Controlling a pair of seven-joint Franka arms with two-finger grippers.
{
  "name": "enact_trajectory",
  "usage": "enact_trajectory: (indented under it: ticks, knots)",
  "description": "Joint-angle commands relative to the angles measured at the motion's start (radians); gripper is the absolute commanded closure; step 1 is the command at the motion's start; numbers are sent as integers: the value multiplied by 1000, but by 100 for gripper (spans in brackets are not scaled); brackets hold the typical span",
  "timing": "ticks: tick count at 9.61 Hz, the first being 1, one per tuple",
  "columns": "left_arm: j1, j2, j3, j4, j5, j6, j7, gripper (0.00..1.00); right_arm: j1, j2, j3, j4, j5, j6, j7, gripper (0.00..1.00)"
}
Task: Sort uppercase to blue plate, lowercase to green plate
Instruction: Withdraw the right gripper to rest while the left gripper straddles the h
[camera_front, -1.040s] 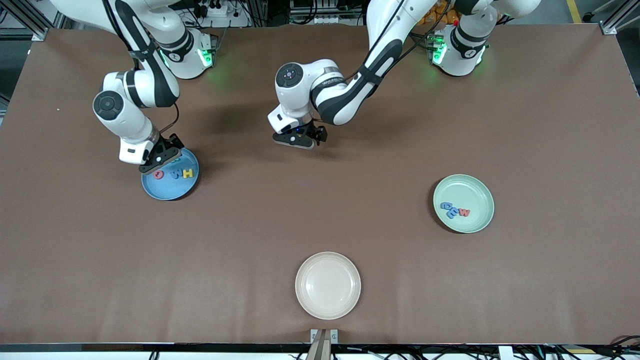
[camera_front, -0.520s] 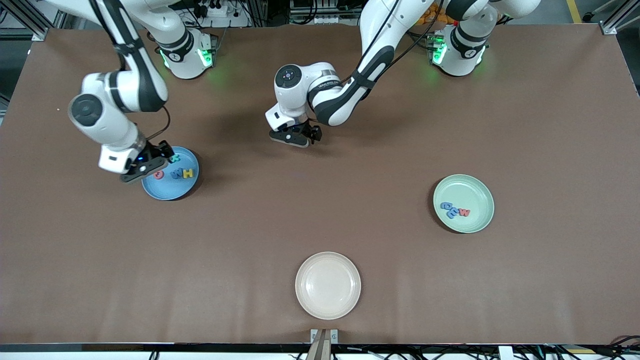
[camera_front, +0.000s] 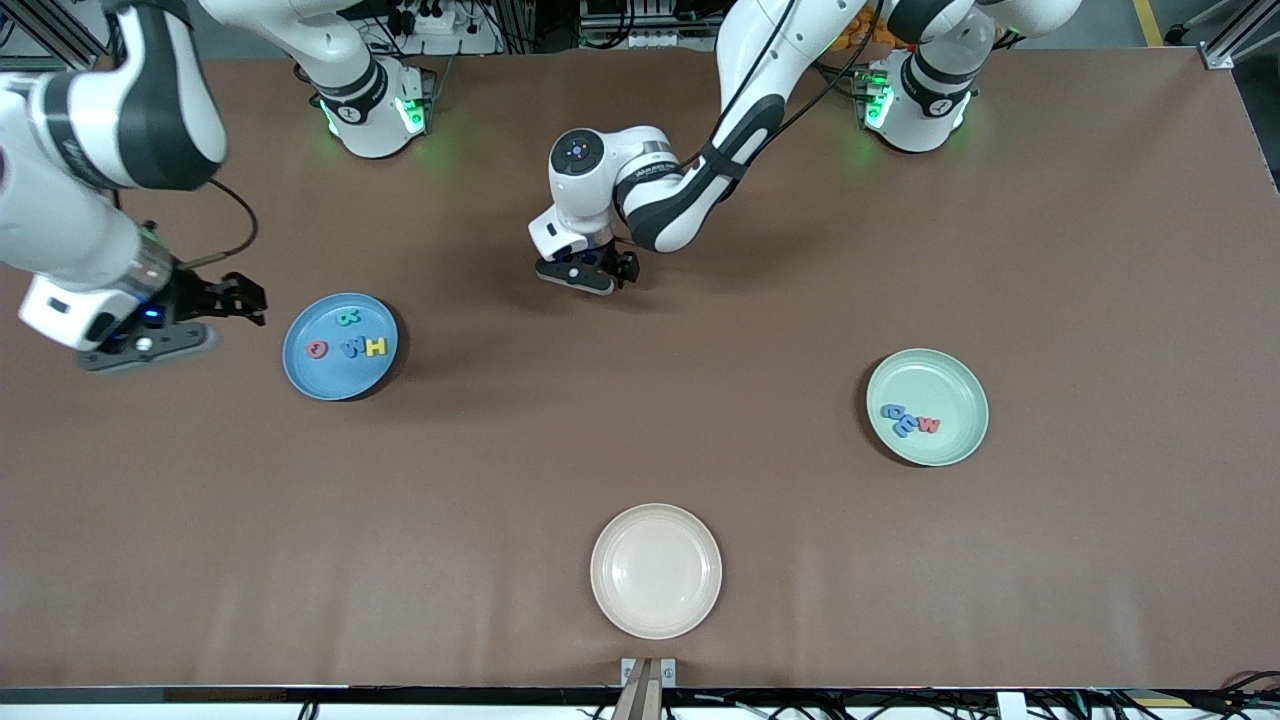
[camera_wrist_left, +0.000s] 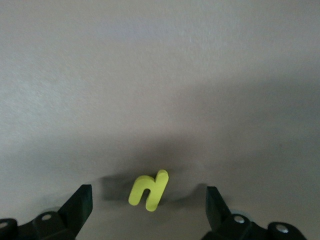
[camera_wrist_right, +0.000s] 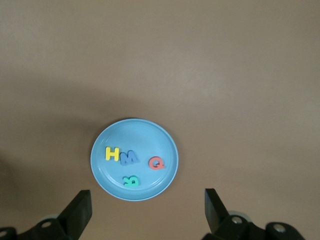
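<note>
The blue plate (camera_front: 340, 375) (camera_wrist_right: 134, 130) holds the uppercase letters: red Q (camera_front: 318, 349), blue M (camera_front: 352, 348), yellow H (camera_front: 376, 347) and teal R (camera_front: 347, 318) (camera_wrist_right: 131, 181). My right gripper (camera_front: 165, 318) (camera_wrist_right: 147, 207) hangs open and empty, raised over the table beside this plate, toward the right arm's end. On the green plate (camera_front: 950, 385) lie lowercase blue a (camera_front: 893, 410), blue m (camera_front: 905, 425) and red w (camera_front: 929, 424). My left gripper (camera_front: 585, 275) (camera_wrist_left: 148, 205) is open low over the table's middle. A yellow lowercase letter (camera_wrist_left: 148, 189) lies on the cloth between its fingers, untouched.
A cream plate (camera_front: 655, 615) with nothing on it sits near the table's front edge, nearer to the front camera than both other plates. Brown cloth covers the table between the plates.
My right gripper has opened, risen off the blue plate and swung toward the right arm's end; the teal R now lies uncovered on the plate. The left gripper shifted only slightly.
</note>
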Motion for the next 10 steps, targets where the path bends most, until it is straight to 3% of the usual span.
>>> enact_trajectory:
  ticks: [1, 5, 7, 10]
  knots:
    - [-32, 36, 15, 14, 4, 27, -9, 0, -24, -32, 7, 64, 18, -81, 14, 0]
    - [-38, 35, 18, 16, 5, 29, -34, 0, -30, -71, 10, 208, 20, -247, 40, 0]
    - [-38, 35, 25, 25, 5, 29, -35, 0, -33, -83, 42, 276, 16, -266, 57, 0]
    - [-40, 36, 27, 30, 14, 29, -35, 0, -33, -86, 42, 285, 9, -282, 55, 0]
